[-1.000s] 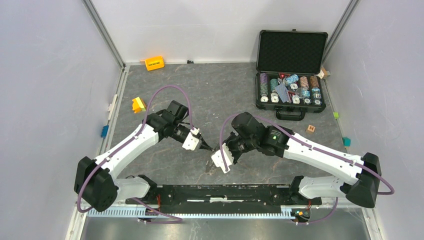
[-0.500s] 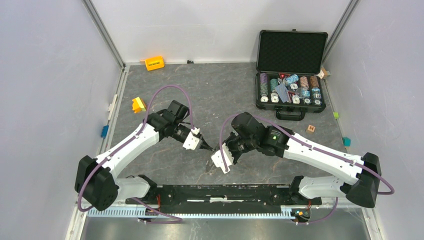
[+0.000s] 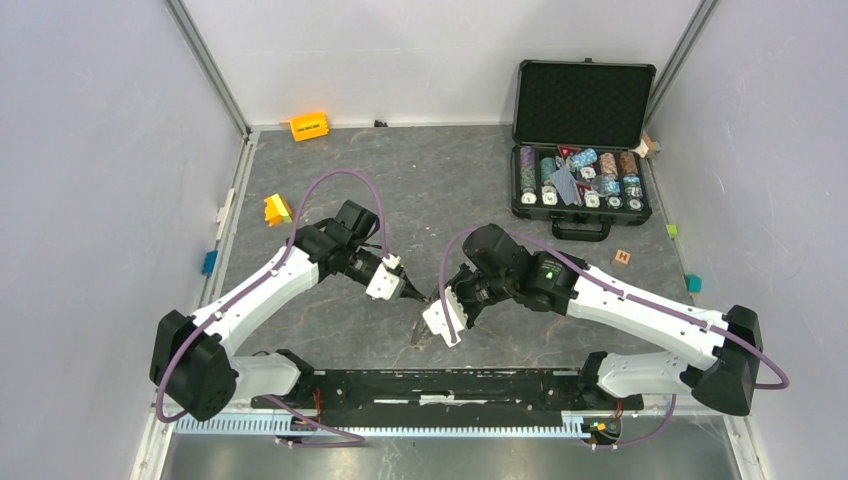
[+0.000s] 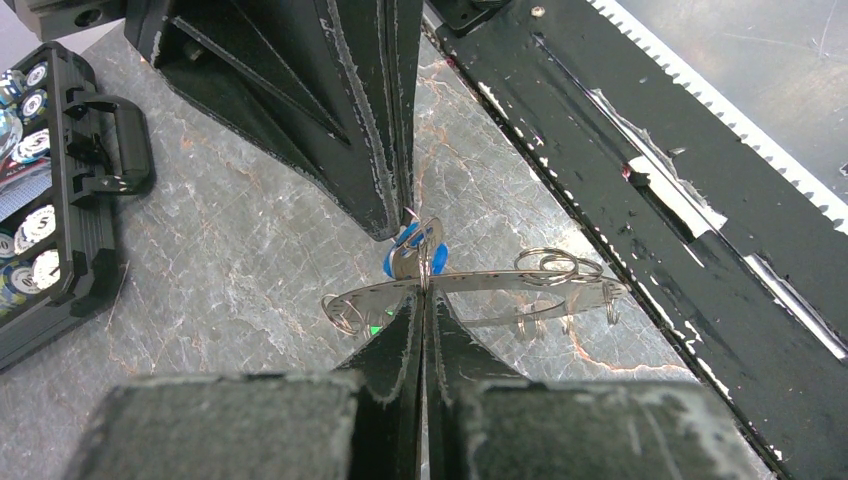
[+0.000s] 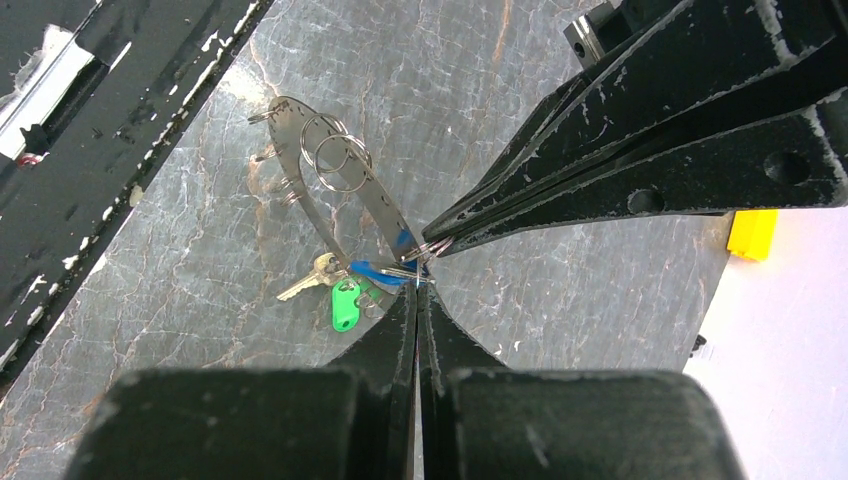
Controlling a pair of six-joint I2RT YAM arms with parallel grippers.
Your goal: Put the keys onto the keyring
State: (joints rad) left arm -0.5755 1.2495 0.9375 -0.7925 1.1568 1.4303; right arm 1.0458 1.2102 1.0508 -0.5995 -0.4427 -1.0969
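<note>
Gripping the keyring (image 4: pixel 500 283) by its thin band with the left claw (image 4: pixel 424 295), fingers fully shut. Nipping the blue key (image 5: pixel 372 268) with the right claw (image 5: pixel 417 290), likewise fully shut, tip nearly meeting the left's. Held over the counter (image 4: pixel 220 260). Showing the green key (image 5: pixel 345 305) just beside the blue, under the band.

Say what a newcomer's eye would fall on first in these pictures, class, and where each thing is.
The two grippers meet tip to tip at the near middle of the table: the left gripper pinches the grey keyring, and the right gripper looks shut on the blue key, the green key just beside it. Next comes the open black case of poker chips at the far right.
</note>
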